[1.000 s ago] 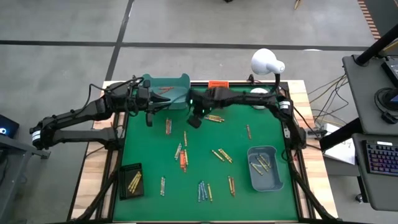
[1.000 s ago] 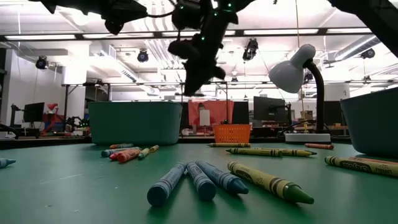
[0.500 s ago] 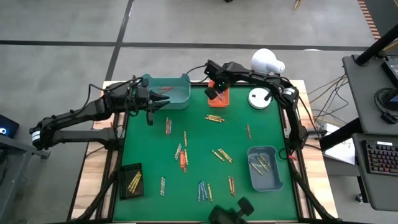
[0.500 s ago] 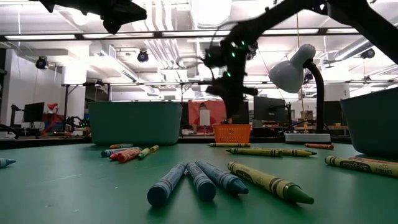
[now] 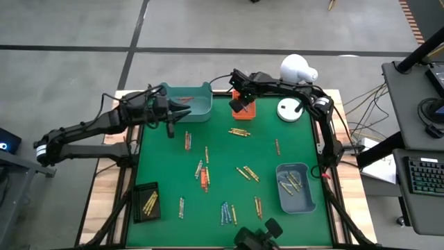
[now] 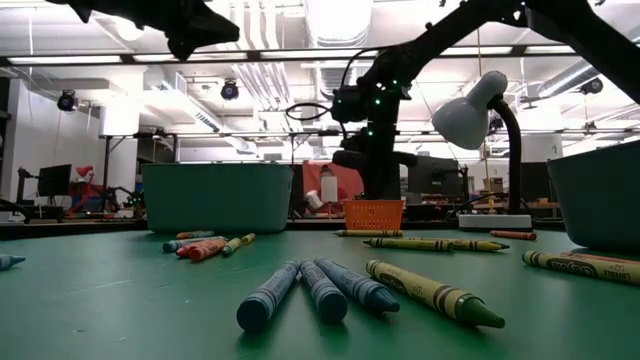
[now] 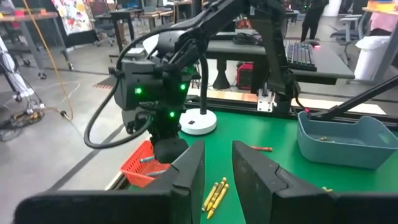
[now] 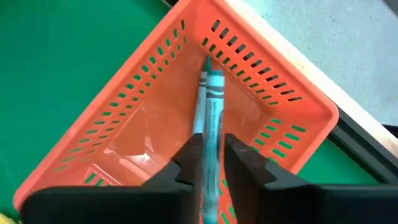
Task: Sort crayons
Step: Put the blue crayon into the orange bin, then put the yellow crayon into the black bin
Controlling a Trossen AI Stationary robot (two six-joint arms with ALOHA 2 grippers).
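My right gripper (image 5: pixel 238 105) hangs over the orange basket (image 5: pixel 248 110) at the table's far edge, opening to let go of a blue-green crayon (image 8: pixel 210 99). My left gripper (image 5: pixel 172 125) hovers beside the teal bin (image 5: pixel 191 104) at the far left, fingers a little apart and empty (image 7: pixel 217 152). Many crayons lie flat on the green mat: an orange-red group (image 5: pixel 204 178), blue ones (image 5: pixel 225 212) and yellow ones (image 5: pixel 239 131). In the low view the blue ones (image 6: pixel 320 285) lie nearest. My right gripper is opening its two fingers around the crayon's shaft (image 8: pixel 209 132), and the crayon lies along them. Its free end points out past the fingertips into the basket. The fingers come from above, slanting down. Whether the tip touches the basket floor, I cannot tell.
A black tray (image 5: pixel 146 201) with yellow crayons sits at the near left. A blue-grey bin (image 5: pixel 295 186) with crayons sits at the near right. A white desk lamp (image 5: pixel 297 71) stands at the far right, close to my right arm.
My right gripper has swung from beside the teal bin toward the table's far right, over the orange basket, and then sunk a little toward it. My left gripper has stayed by the teal bin.
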